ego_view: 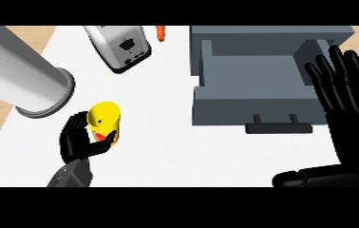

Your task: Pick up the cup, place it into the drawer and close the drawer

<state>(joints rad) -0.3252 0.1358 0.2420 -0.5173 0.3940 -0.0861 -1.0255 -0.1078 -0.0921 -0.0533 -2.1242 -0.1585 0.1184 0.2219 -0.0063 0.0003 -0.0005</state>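
Note:
A yellow cup (pixel 105 117) with a red mark stands on the white counter at the lower left. My left hand (pixel 79 140) is curled round its lower side, fingers against the cup. The grey drawer (pixel 210 75) stands pulled open at the upper right, its inside bare, with a dark handle (pixel 278 126) on its front. My right hand (pixel 336 87) is at the view's right edge, over the drawer's right wall, fingers straight and pointing up.
A large grey cylinder (pixel 32 80) lies at the left. A silver toaster (pixel 120 46) stands at the top, with a small orange thing (pixel 161 32) beside it. White counter (pixel 182 151) stretches between the cup and the drawer.

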